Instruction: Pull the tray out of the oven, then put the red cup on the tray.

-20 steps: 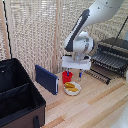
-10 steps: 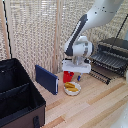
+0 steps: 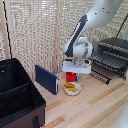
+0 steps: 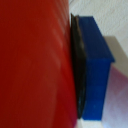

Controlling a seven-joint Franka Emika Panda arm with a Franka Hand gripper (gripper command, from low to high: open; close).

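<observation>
Pincer (image 3: 72, 72) pinched red cup (image 3: 71, 77), its pad pressed on the wall for carrying | cup stood beside white plate (image 3: 72, 89) | tray (image 3: 111, 60) was pulled out of oven (image 3: 116, 50), ready to receive it

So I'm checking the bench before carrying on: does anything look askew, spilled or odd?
Nothing looks spilled or damaged. The red cup stands upright under the gripper, next to the white plate. The tray sticks out of the oven. The blue book stands on edge.
</observation>
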